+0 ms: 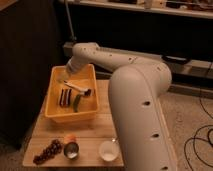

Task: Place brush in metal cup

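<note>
- My hand [66, 78] is above the yellow bin [56, 116], at its back left corner, fingers spread and holding nothing.
- The brush [76, 87] lies flat on the bin floor below my hand, white handle toward me and dark head pointing right. Whether I touch the handle end I cannot tell.
- The metal cup [71, 149] stands upright on the tabletop [100, 127] in front of the bin, near the front edge, well apart from the brush. Nothing sticks out of it.
- Beside it sit a white cup [107, 150] to the right and grapes [47, 151] to the left, so the drop zone is tight.
- Done so far, as I judge it: only the move to above the bin. The brush is not yet gripped.
- Left to do: reach down, close on the handle, lift it clear of the bin wall, carry it forward over the metal cup, and lower it in.
</note>
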Motion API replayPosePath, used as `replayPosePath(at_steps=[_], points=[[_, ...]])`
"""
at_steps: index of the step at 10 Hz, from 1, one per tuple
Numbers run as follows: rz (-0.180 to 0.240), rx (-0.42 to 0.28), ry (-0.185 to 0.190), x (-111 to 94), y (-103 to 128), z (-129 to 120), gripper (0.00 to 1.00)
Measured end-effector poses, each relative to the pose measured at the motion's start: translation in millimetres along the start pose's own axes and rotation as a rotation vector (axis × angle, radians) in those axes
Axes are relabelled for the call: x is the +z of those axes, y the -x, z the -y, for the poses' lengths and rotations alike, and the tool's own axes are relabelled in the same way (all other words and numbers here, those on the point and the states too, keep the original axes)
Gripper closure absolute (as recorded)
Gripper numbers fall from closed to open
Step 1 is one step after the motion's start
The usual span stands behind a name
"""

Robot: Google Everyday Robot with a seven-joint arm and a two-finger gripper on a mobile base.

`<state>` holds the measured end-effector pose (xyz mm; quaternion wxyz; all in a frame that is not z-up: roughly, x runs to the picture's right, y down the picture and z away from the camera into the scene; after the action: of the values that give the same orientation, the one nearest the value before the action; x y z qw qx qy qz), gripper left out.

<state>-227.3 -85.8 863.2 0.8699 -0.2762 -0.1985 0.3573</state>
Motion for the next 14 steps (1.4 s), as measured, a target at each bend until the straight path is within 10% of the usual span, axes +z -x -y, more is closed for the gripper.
replayPosePath(at_steps=[14], points=[[-0.216, 0.017, -0.006, 82.7, -82.0, 29.4, 0.2]])
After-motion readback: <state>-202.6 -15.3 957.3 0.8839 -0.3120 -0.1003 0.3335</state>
